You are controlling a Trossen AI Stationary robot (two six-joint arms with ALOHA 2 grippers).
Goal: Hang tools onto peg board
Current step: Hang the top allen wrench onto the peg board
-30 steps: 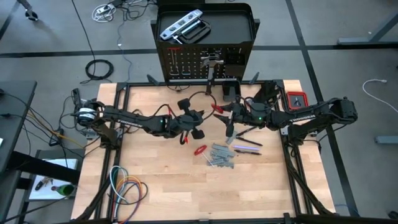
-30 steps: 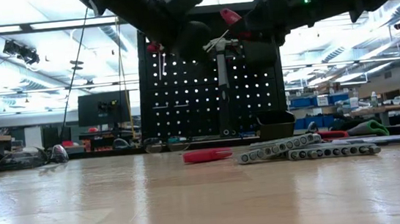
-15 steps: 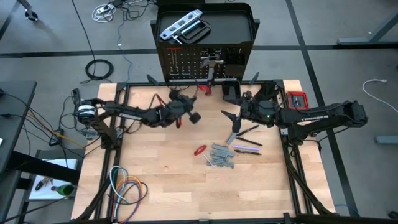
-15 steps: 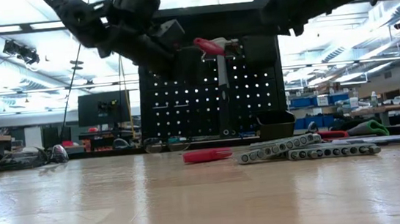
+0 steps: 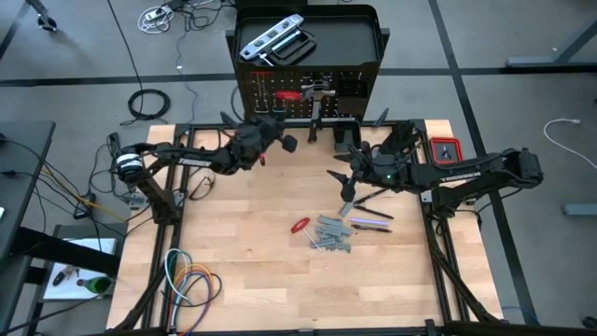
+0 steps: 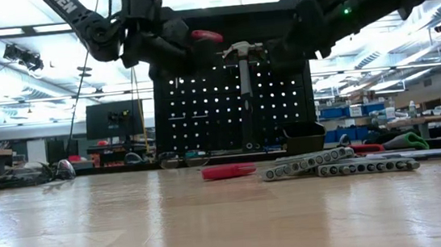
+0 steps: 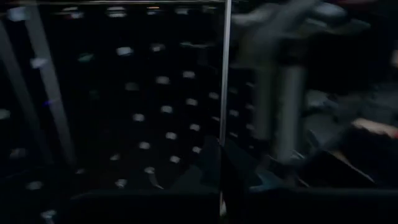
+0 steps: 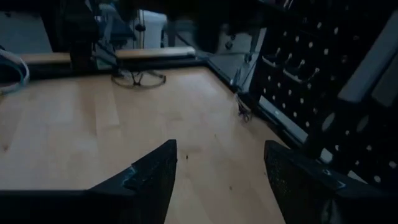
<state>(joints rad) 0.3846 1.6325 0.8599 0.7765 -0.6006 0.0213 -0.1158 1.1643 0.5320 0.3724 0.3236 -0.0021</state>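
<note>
The peg board (image 5: 347, 86) stands upright at the table's far edge, with a steel hammer (image 6: 245, 80) hanging on it. My left gripper (image 5: 283, 139) is level just in front of the board, shut on a thin-shafted tool with a red handle (image 6: 206, 36). My right gripper (image 8: 217, 155) hovers open above the table, right of the left one, with nothing between its fingers. Grey bars with holes (image 5: 331, 233) and dark screwdrivers (image 5: 373, 215) lie on the tabletop. A silver level (image 5: 269, 39) and a black clamp (image 5: 298, 47) lie in the stand's top tray. My left gripper pinches the tool's thin metal shaft (image 7: 224, 134) between its two fingers. The fingers are level and come from the table's near side toward the board, lying across the shaft. The tool stands upright, red handle above the fingers, lifted clear of the table. Whether it touches the board I cannot tell.
A small black box (image 5: 347, 135) sits at the foot of the board. A red-handled tool (image 5: 300, 225) lies beside the grey bars, and a red case (image 5: 445, 149) sits at the far right. Coiled coloured cables (image 5: 191, 280) lie near the front left corner.
My left gripper has swung from mid-table toward the far edge and a little left, up to the peg board, rolling its wrist. The red-handled tool has gone with it, clear of the table, and its red end now shows in front of the board's upper part.
</note>
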